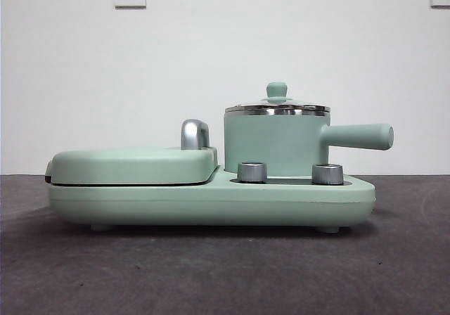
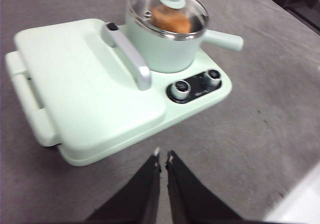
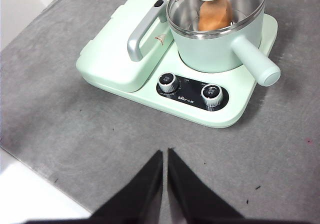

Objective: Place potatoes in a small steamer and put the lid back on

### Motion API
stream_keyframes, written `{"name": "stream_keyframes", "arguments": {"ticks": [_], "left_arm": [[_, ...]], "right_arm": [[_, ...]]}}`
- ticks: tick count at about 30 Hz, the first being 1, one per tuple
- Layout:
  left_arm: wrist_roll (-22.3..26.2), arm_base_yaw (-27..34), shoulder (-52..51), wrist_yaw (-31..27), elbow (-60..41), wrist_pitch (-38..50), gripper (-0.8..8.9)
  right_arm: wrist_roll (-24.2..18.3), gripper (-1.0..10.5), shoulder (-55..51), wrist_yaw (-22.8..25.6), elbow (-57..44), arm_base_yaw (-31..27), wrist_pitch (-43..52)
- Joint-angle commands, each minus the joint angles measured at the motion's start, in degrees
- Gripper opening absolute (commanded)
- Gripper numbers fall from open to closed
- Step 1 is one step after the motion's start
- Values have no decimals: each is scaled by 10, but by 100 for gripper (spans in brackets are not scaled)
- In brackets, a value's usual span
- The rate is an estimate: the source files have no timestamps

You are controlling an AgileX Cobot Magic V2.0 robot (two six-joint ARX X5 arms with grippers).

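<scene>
In the front view the clear glass lid point(image 1: 277, 106) sits on the mint green steamer pot point(image 1: 275, 145), while the left wrist view shows the lumpy orange-brown potato point(image 2: 170, 19) inside (task apparently done) and the left gripper point(image 2: 163, 159) closed and empty, like the right gripper point(image 3: 164, 156) in its own view.

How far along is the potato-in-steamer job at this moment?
It looks finished. The orange-brown lumpy potato sits inside the mint green cylindrical steamer pot, and the round clear glass lid with its green knob rests on the pot's rim. Nothing is in hand: the left gripper and right gripper are both back from the cooker, jaws shut and empty. Nothing visible remains.
</scene>
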Motion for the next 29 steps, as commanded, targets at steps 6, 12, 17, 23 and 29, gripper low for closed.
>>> {"name": "stream_keyframes", "arguments": {"ticks": [6,12,17,23,29], "left_arm": [[-3,96,-90,0,-38,37,24],[-1,187,-184,-8,-167,154,24],[-1,235,-251,-42,-318,270,24],[-2,249,-308,-43,-444,346,24],[-2,249,-329,-82,-499,364,24]], "right_arm": [[4,11,3,2,5,4,5],[4,11,3,2,5,4,5],[4,11,3,2,5,4,5],[4,11,3,2,5,4,5],[4,11,3,2,5,4,5]]}}
